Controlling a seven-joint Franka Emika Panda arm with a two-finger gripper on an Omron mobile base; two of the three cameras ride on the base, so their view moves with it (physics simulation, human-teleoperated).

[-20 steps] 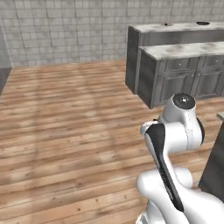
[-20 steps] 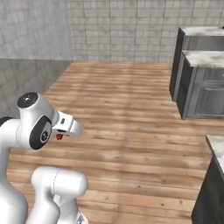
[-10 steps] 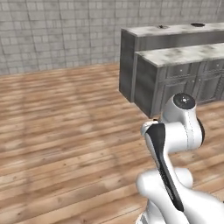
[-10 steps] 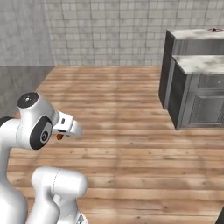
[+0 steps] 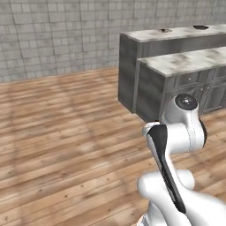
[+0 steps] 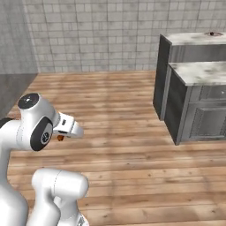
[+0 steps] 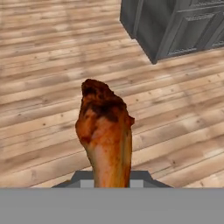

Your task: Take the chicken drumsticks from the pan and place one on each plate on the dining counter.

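The tool is clenched on a chicken drumstick. In the hand view the drumstick rises from between the finger tips at the bottom edge, its narrow pale-orange end down at the tool and its thick, dark-browned end pointing away, over the bare wooden floor. In the right base view a small orange-brown bit of the same drumstick peeks out just under the white hand, close beside the arm's large round dark-capped joint.

The dining desk stands well in front of the far tiled wall, a long marble top over a plain grey base. On its top sit two small dark things, one nearer the desk's left end and one farther right; they are too small to tell what they are. In the right base view one such dark item shows on the same top.

Just in front of the dining desk, and lower than it, stands a shorter marble-topped island with grey panelled doors and a drawer. The drumstick and tool are well apart from the dining desk, over open floor, with the island's dark corner nearest to them in the hand view.
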